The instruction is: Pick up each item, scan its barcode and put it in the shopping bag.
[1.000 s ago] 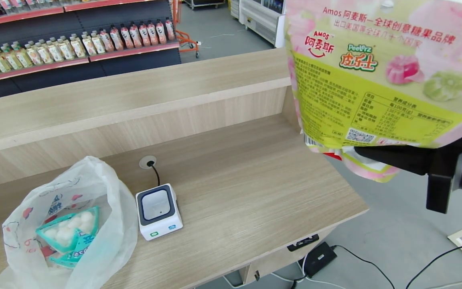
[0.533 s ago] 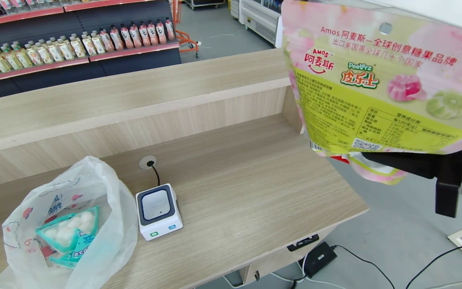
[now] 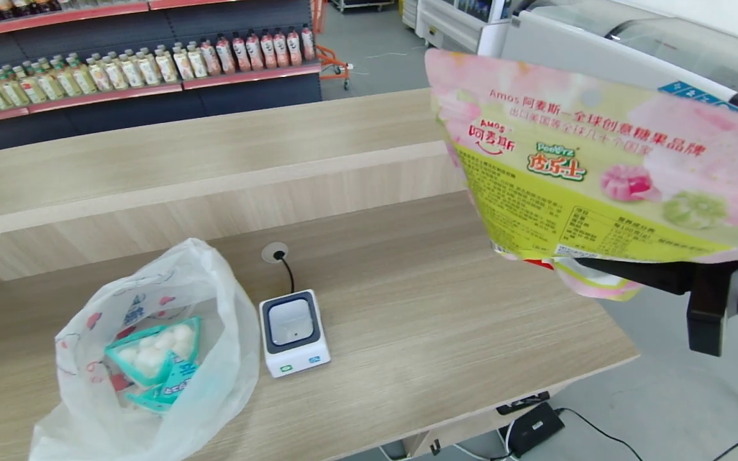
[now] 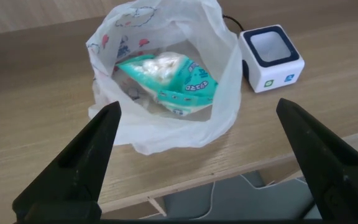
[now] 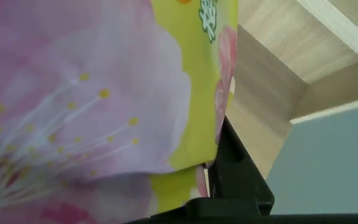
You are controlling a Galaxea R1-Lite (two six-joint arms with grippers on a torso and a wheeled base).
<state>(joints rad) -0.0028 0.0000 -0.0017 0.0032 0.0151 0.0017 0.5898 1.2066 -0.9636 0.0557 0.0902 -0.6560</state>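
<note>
A pink and yellow-green candy pouch [image 3: 599, 173] hangs upright above the counter's right end, its printed back facing me. My right gripper [image 3: 590, 266] is shut on its bottom edge; in the right wrist view the pouch [image 5: 92, 93] lies against a black finger [image 5: 235, 168]. The white barcode scanner [image 3: 294, 333] sits mid-counter, window up. Left of it stands the open plastic shopping bag [image 3: 215, 282] with teal snack packs [image 3: 154, 349] inside. My left gripper [image 4: 197, 162] is open above the bag [image 4: 222, 81], with the scanner [image 4: 271, 56] beside it.
The wooden counter [image 3: 407, 307] has a raised ledge [image 3: 215, 160] behind it and ends at the right near the pouch. The scanner's cable runs to a grommet [image 3: 275, 252]. Bottle shelves [image 3: 138, 64] and a freezer [image 3: 631, 45] stand farther back.
The head camera has turned, so the whole scene sits further right. Relative to the counter, the pouch and right gripper have come lower and to the left, over the counter's end.
</note>
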